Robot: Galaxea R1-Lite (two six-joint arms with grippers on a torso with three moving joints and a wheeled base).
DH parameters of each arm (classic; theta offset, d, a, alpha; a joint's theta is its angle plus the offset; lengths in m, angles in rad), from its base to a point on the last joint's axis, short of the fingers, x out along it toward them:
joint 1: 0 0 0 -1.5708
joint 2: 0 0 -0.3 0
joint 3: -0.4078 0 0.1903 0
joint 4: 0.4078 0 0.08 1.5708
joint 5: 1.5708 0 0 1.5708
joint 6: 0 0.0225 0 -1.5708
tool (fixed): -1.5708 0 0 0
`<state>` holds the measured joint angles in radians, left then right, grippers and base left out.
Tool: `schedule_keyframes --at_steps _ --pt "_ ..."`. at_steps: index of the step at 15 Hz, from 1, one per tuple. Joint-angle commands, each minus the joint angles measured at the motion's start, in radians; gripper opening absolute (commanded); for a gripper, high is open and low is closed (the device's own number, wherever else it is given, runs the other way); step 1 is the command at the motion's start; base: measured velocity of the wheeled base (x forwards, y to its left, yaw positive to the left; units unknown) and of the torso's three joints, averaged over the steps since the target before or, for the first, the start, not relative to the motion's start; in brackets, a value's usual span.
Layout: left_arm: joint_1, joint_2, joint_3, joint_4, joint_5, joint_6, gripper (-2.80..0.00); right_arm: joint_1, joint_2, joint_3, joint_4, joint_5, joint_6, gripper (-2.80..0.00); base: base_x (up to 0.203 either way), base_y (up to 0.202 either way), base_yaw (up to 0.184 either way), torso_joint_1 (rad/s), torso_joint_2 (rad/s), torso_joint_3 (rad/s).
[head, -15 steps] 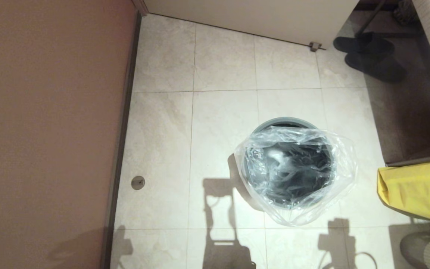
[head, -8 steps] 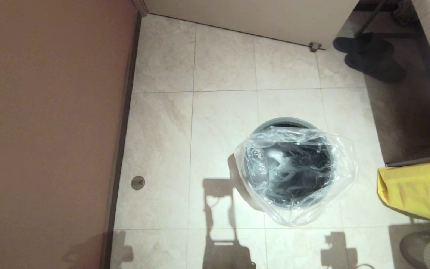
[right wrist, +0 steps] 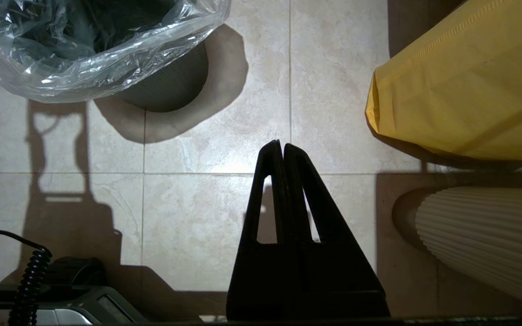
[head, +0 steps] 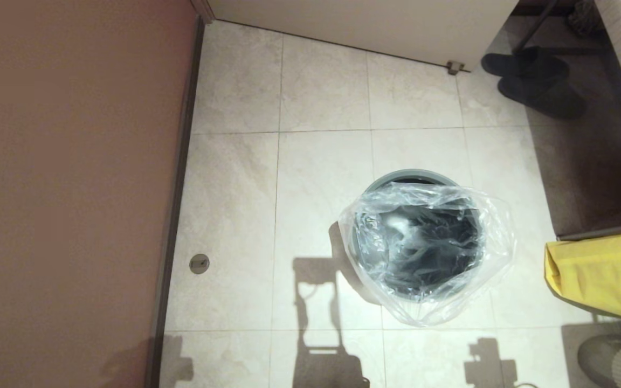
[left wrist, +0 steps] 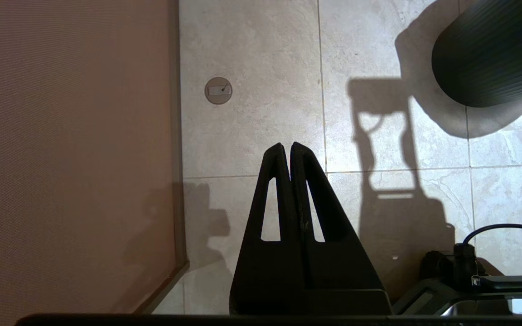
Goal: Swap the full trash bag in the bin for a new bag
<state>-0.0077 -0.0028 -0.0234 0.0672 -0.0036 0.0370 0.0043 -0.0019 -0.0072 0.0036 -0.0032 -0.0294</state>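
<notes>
Upright bin [head: 417, 178], mouth up, lined by new bag [head: 496, 237], on tiled floor [head: 321, 161]; left gripper [left wrist: 287, 146] and right gripper [right wrist: 279, 144] closed, empty.

This looks like a room in a home, likely a bathroom or an entry corner. The floor [head: 321, 178] is laid in large pale beige tiles with thin grout lines, and a small round metal drain cover [head: 199, 263] is set into it near a reddish-brown wall panel [head: 68, 188]. A white door [head: 364, 24] with a floor stop [head: 455, 67] closes the far side. A pair of dark slippers [head: 537, 81] sits on the floor beside it, the sort of thing people leave about at home.
</notes>
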Motion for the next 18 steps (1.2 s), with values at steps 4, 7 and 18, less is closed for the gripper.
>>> schedule_keyframes --at_steps 4,7,18 --pt "0.000 0.003 0.002 -0.001 0.001 -0.009 -2.80 0.000 0.003 0.006 -0.002 0.000 0.031 -2.80 0.000 0.000 0.000 0.000 0.00 0.000" --pt "0.000 0.003 0.002 -0.001 0.001 -0.011 -2.80 0.000 0.002 0.006 -0.004 0.000 0.031 -2.80 0.000 0.000 0.000 0.000 0.00 0.000" --pt "0.000 0.003 0.002 -0.001 0.002 -0.011 -2.80 0.000 0.002 0.006 -0.004 0.000 0.029 -2.80 0.000 0.000 0.000 0.000 0.00 0.000"
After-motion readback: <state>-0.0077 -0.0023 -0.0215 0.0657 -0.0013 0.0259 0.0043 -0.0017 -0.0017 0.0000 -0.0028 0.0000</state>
